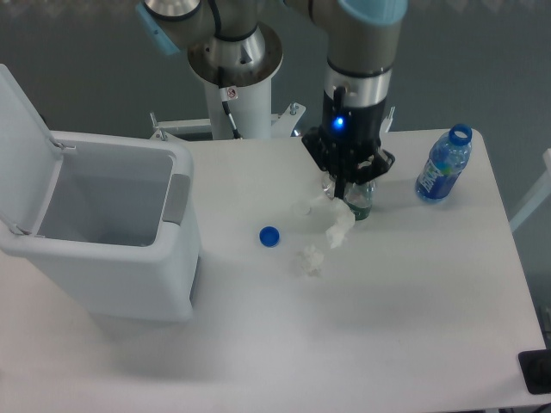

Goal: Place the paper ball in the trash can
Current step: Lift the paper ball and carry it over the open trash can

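I am at the step of carrying the paper ball (337, 225), and I judge that the lift is already made. My gripper (348, 194) hangs in the upper middle of the frame, pointing down, with its fingers narrow and close together at the upper end of the ball. The white paper comes out just under the fingertips and runs down and to the left, so it seems pinched there, but I cannot tell for sure if the grip is firm. Just behind my fingers stands a small bottle (362, 203), partly hidden by them, so I cannot say if I touch it. A smaller white wad (307, 259) lies below and to the left of the ball, near it but apart, and a blue cap (269, 236) lies further left. A bigger blue bottle (442, 169) stands well apart at the upper right. The trash can (103, 258) is at the left side of the frame, its lid (21, 146) standing up and the mouth open. The next move, in my judgement, calls for a travel to the left over the cap, high enough to pass the rim of the can, and a release above the open mouth. The thin paper may slip, so the travel should be slow.
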